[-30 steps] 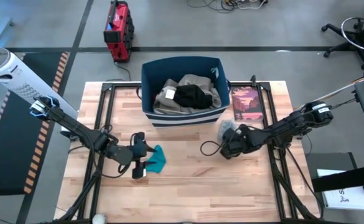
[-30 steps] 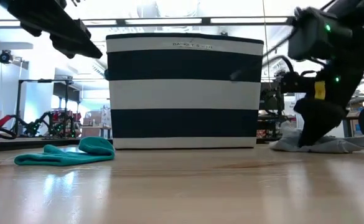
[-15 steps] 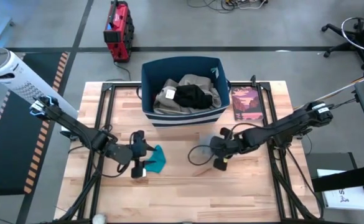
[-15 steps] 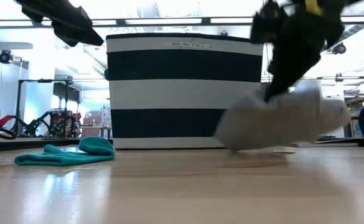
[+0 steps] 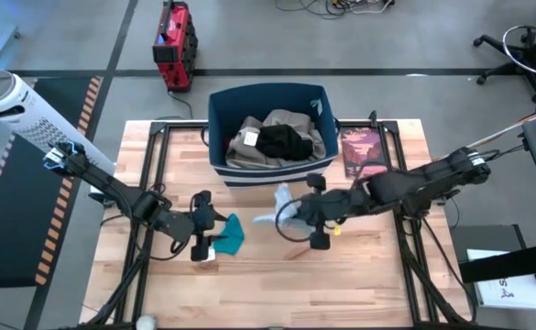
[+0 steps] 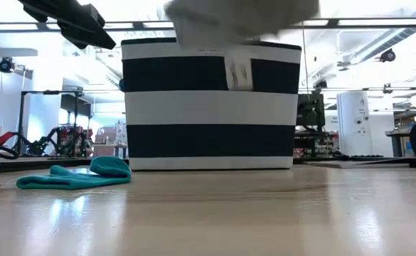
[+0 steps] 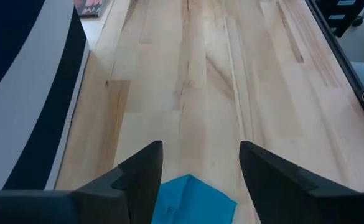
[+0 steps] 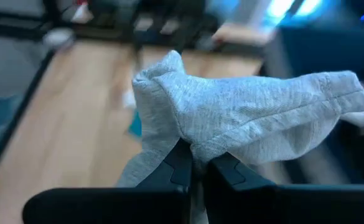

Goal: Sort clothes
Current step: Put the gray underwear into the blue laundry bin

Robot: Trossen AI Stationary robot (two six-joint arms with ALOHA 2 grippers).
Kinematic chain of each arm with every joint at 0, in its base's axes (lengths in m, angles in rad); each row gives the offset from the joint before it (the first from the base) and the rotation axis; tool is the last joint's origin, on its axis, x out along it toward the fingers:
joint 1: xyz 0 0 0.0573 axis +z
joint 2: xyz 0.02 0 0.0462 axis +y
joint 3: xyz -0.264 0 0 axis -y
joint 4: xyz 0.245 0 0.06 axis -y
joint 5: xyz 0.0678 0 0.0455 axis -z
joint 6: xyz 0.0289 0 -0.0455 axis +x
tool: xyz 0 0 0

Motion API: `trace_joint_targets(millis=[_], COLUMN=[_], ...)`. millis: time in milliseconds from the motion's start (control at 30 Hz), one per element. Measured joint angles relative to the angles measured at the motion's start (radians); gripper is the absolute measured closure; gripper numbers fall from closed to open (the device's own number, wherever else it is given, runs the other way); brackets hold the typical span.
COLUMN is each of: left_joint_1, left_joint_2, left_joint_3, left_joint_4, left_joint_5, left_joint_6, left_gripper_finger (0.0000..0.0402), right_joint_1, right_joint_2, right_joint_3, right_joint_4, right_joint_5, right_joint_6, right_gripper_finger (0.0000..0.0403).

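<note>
Your right gripper (image 8: 194, 165) pinches the pale grey piece (image 5: 281, 206), lifted just near of the bin (image 5: 214, 128) already holding clothes. Your left gripper (image 7: 197, 168) hangs spread, empty, over the teal piece (image 5: 231, 233), still unsorted.

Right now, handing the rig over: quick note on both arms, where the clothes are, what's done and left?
Right gripper: shut on the pale grey fabric piece, held above the table in front of the navy white-striped fabric bin.
Left gripper: open, over the small teal fabric piece lying on the wood.
Done: beige and black garments in the bin.
Left: grey, then teal.
</note>
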Motion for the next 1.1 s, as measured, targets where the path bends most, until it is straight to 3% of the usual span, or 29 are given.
trace_joint_targets(millis=[133,400,667,867,1100], left_joint_1=[0.0,0.0,0.0,0.0,0.0], left_joint_2=[0.001,0.001,0.002,0.002,0.002], left_joint_3=[0.0,-0.001,-0.002,-0.002,-0.003], left_joint_4=[0.0,-0.007,-0.008,-0.015,-0.026], left_joint_5=[0.0,0.008,0.008,0.009,0.01], left_joint_6=[-0.004,-0.014,-0.007,-0.006,-0.021], left_gripper_finger=[0.0205,0.0215,0.0224,0.0234,0.0243], right_joint_1=[-0.034,-0.237,-0.539,-0.687,-0.778], right_joint_2=[0.001,0.003,0.093,0.265,0.437], right_joint_3=[0.131,0.263,0.289,0.302,0.314], right_joint_4=[-0.015,0.007,0.036,0.02,-0.017], right_joint_5=[0.127,0.126,-0.185,-0.305,-0.432], right_joint_6=[-0.135,-0.284,-0.275,-0.267,-0.258], right_gripper_finger=[0.0403,0.0403,0.0403,0.0403,0.0403])
